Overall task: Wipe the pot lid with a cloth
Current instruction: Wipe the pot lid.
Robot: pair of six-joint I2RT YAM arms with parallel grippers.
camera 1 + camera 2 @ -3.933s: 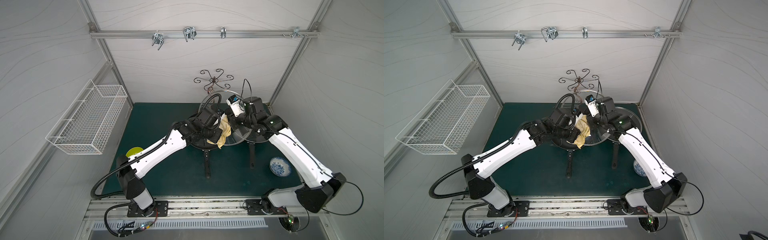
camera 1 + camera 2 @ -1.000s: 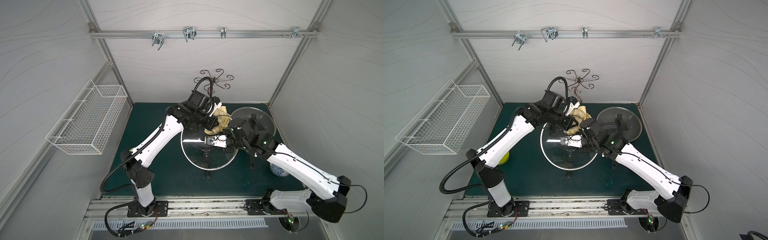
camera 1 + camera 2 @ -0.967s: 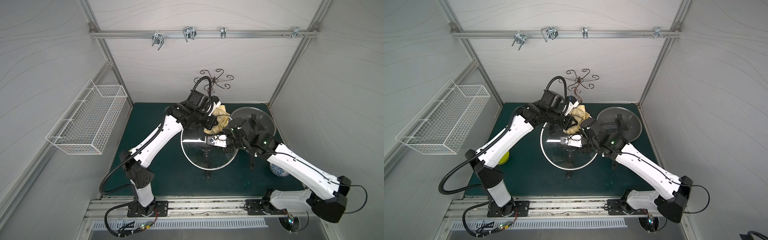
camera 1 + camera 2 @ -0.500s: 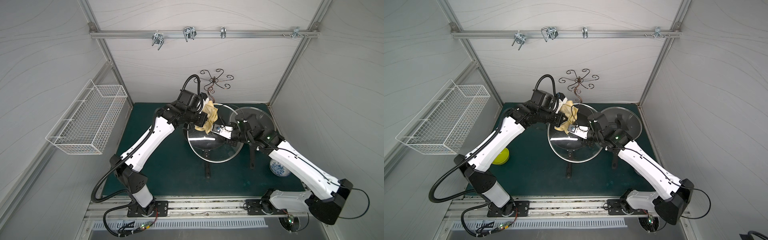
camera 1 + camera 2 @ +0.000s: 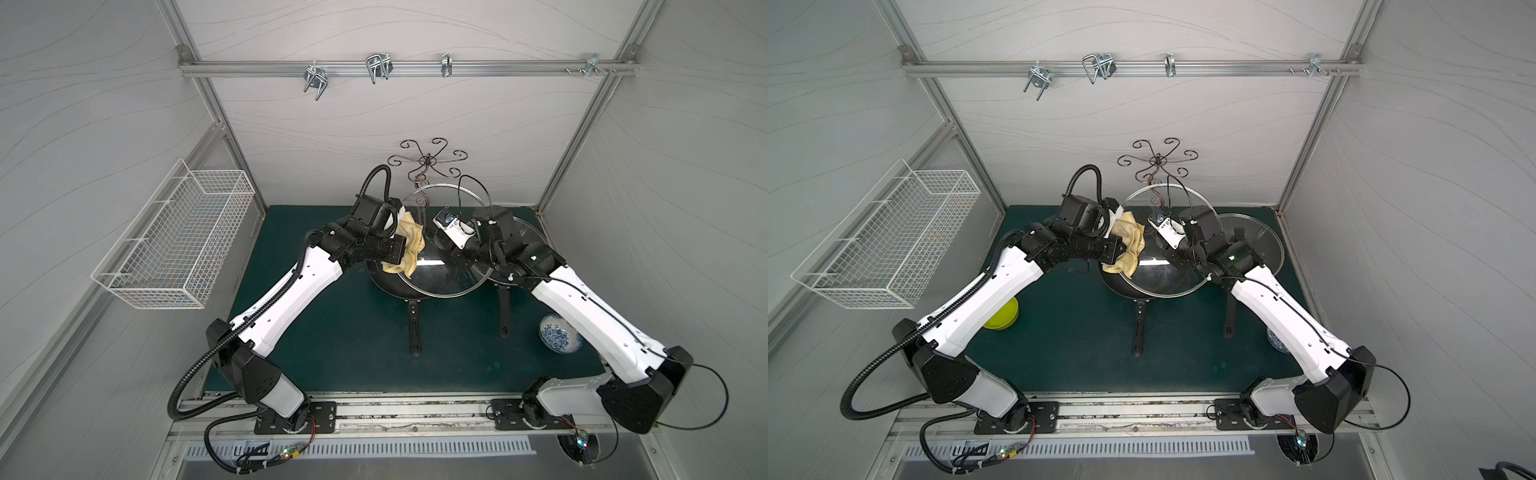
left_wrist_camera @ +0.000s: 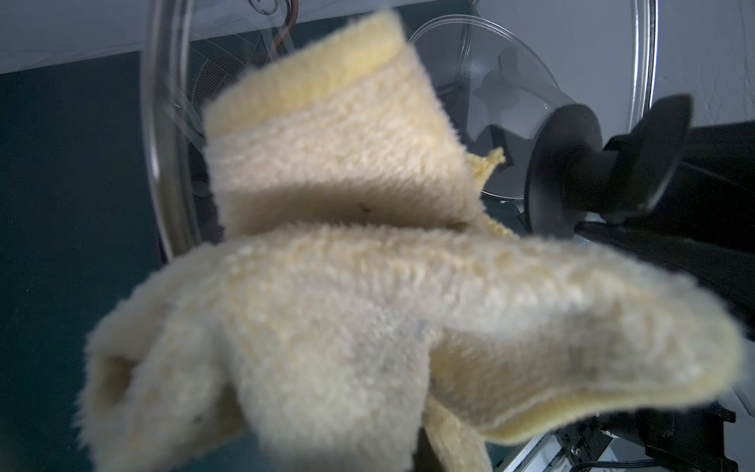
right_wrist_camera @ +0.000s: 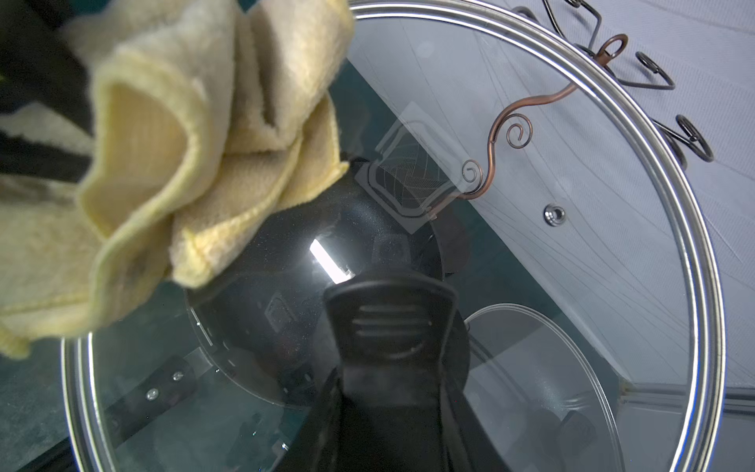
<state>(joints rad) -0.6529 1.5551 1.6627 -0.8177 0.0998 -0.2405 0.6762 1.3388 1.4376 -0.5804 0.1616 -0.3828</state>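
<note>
The pot lid (image 5: 457, 266) is clear glass with a steel rim and a black knob (image 7: 392, 323). It hangs tilted over a black pan (image 5: 401, 289). My right gripper (image 5: 446, 253) is shut on the knob (image 6: 572, 175), and its jaws are mostly hidden under the knob in the right wrist view. The pale yellow fuzzy cloth (image 5: 409, 245) is bunched in my left gripper (image 5: 1115, 245), which is shut on it with its fingers buried in the folds. The cloth (image 7: 184, 143) lies against the knob side of the glass near the rim (image 7: 694, 245). It fills the left wrist view (image 6: 347, 294).
A second glass lid (image 5: 525, 245) sits on a second pan at the back right, its handle (image 5: 504, 311) pointing forward. A blue-and-white bowl (image 5: 559, 334) is at the right and a lime-green bowl (image 5: 1003, 320) at the left. A copper hook stand (image 5: 428, 162) is behind and a wire basket (image 5: 178, 245) is on the left wall.
The right arm has tipped the lid from nearly flat to steeply tilted. The left arm has swung the cloth along onto the lid's left part.
</note>
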